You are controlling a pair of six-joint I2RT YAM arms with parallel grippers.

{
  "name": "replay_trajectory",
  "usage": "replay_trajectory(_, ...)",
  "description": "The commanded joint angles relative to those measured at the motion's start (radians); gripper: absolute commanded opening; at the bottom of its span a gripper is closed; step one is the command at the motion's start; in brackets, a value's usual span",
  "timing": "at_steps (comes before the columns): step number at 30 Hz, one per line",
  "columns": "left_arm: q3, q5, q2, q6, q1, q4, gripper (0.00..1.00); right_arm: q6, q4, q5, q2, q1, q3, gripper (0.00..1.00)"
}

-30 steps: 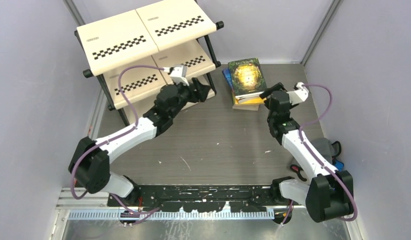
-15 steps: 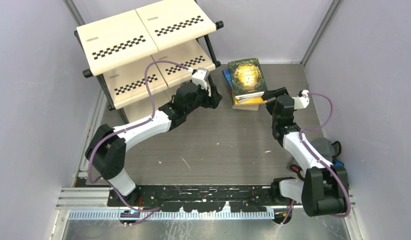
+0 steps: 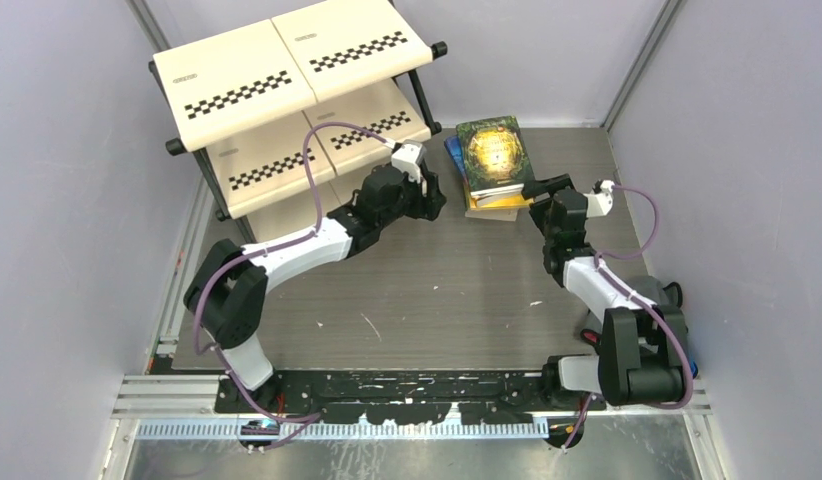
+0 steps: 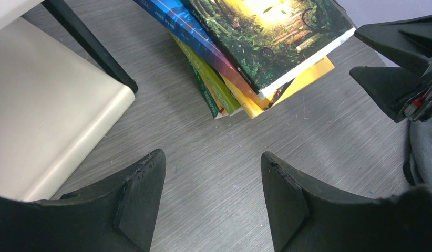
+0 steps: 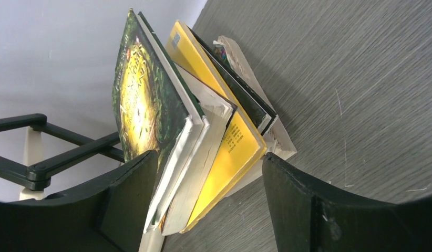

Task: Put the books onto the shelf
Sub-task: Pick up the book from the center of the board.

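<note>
The books lie in a slanted stack on the floor right of the shelf, a dark green-and-gold one on top. Under it show blue, lime green and yellow-orange ones. My right gripper is open at the stack's near right corner, and that corner sits just off its fingertips. My left gripper is open over bare floor just short of the stack's left side, beside the shelf's lowest panel.
The shelf's black leg stands close to the books' left edge. A grey-and-blue cloth bundle lies at the right wall beside my right arm. Walls close in the floor on three sides.
My left arm has swung right, away from the shelf's front towards the books. My right gripper has come down a little at the stack's corner.
</note>
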Motion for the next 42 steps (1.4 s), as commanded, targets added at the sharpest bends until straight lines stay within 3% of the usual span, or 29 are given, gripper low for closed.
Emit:
replay_trajectory(1, 0.051, -0.003, 0.011, 0.018, -0.006, 0.048, 0.67, 0.029, 0.092, -0.04, 0.027, -0.019, 0.036, 0.77)
replay_trajectory(26, 0.019, -0.017, 0.016, 0.032, -0.006, 0.089, 0.66, 0.071, 0.177, -0.12, 0.148, -0.051, 0.111, 0.69)
replay_trajectory(42, 0.006, -0.023, 0.02, 0.028, -0.006, 0.099, 0.66, 0.111, 0.238, -0.176, 0.193, -0.064, 0.118, 0.57)
